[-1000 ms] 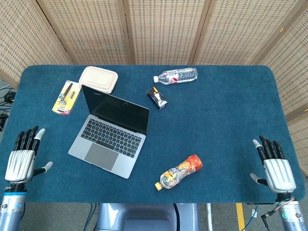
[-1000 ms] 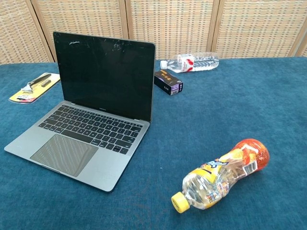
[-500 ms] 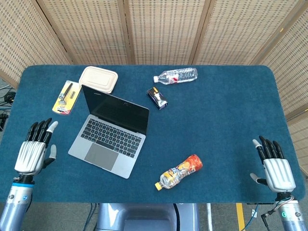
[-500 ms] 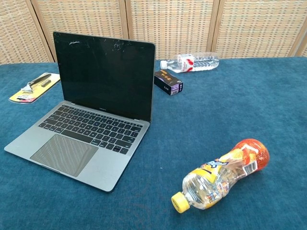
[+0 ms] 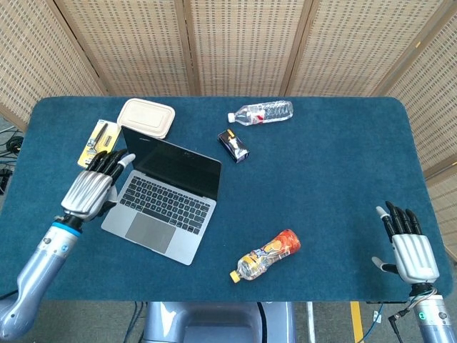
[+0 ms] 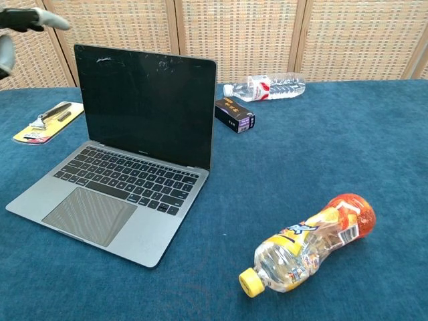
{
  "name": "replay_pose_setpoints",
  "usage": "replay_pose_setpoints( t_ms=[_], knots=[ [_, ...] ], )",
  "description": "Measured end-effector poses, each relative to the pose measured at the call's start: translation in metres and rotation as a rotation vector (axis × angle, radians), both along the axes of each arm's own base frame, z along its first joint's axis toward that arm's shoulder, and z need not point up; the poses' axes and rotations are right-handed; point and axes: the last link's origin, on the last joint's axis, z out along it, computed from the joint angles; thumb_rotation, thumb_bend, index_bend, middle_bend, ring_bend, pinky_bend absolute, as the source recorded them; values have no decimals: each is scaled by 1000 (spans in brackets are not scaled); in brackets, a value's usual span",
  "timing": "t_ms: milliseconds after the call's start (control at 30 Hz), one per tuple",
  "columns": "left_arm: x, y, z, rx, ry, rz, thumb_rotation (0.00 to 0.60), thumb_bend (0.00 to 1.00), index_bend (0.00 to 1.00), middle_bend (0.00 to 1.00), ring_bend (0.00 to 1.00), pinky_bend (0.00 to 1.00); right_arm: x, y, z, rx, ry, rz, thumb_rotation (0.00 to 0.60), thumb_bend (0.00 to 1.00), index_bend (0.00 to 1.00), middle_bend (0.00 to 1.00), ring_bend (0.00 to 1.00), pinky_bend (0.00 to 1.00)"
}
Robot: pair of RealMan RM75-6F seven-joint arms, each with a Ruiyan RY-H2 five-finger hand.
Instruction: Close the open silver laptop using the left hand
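The silver laptop [image 5: 166, 204] stands open on the blue table, its dark screen [image 6: 146, 103] upright and facing the near edge. My left hand [image 5: 94, 188] hovers just left of the laptop's left side, fingers close together and partly curled, holding nothing. Only its fingertips [image 6: 27, 19] show at the chest view's top left corner, above and left of the screen's top edge. My right hand [image 5: 408, 245] hovers open above the table's near right corner, far from the laptop.
Behind the laptop lie a beige lidded box [image 5: 146, 116] and a yellow razor pack [image 5: 98, 143]. A small dark box [image 5: 233, 145] and a clear water bottle [image 5: 262, 112] sit further back. An orange drink bottle [image 5: 268, 254] lies near the front edge.
My left hand has risen from the near left corner and moved right and forward to the laptop's left side, entering the chest view. The laptop and right hand have not moved.
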Motion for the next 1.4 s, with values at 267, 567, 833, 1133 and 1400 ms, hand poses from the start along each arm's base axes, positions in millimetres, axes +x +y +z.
replay_pose_setpoints(
  t_ms=[267,567,833,1133,1400],
  knots=[
    [47,38,5,-14,96,-72,600,1000,0,0,0,0,-5,-3,0,6,-12,-20,600,52,0,0,0,0],
    [72,57,-2,-17,123,-87,600,1000,0,0,0,0,-6,-5,0,11,-19,-24,600,53,0,0,0,0],
    [79,76,-17,-20,156,-43,600,1000,0,0,0,0,-5,-5,-1,11,-22,-17,600,52,0,0,0,0],
    [82,89,-43,-41,204,-4,600,1000,0,0,0,0,-5,-5,-1,2,-26,-9,600,51,0,0,0,0],
    [82,94,-49,-28,194,13,600,1000,71,0,0,12,-4,-4,-2,-4,-27,0,600,53,0,0,0,0]
  ],
)
